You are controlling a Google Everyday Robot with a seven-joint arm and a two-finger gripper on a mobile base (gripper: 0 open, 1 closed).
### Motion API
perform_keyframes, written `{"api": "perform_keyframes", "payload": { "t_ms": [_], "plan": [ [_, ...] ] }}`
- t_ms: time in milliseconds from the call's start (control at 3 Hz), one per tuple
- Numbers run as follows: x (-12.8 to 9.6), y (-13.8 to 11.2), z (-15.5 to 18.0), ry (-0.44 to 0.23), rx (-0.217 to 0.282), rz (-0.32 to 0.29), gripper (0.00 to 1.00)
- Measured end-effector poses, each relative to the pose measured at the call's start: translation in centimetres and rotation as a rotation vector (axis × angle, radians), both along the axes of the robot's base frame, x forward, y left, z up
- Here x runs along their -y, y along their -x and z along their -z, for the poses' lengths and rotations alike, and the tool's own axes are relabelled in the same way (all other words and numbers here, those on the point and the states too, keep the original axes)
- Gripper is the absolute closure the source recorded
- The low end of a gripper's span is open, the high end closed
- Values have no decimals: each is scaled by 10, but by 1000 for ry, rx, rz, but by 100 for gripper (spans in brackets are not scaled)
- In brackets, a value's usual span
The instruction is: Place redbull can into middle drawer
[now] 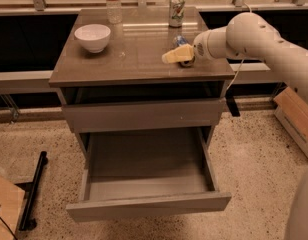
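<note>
The redbull can [180, 40] lies on the cabinet top [139, 59] near its right side. Only a bit of its blue and silver shows behind my gripper [177, 56]. The gripper, with cream-coloured tips, reaches in from the right and sits right at the can, low over the top. The middle drawer [146, 181] is pulled out wide below, and its flat grey floor is bare. Another drawer front [144, 115] above it is pushed in.
A white bowl [92, 37] sits at the top's left. A clear bottle [113, 4] and a green-and-white can [176, 10] stand at the back edge. A cardboard box [296, 119] lies on the floor at the right, and a black bar [34, 189] at the left.
</note>
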State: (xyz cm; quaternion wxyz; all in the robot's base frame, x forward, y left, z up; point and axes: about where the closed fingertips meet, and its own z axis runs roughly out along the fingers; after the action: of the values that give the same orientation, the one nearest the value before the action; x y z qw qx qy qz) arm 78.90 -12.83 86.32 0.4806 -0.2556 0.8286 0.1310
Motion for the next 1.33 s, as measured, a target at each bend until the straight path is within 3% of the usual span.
{"api": "perform_keyframes", "payload": {
  "t_ms": [333, 667, 1333],
  "plan": [
    [0, -18, 13, -47, -4, 46, 0],
    [1, -25, 25, -98, -11, 86, 25],
    [-3, -22, 22, -110, -3, 108, 72]
  ]
}}
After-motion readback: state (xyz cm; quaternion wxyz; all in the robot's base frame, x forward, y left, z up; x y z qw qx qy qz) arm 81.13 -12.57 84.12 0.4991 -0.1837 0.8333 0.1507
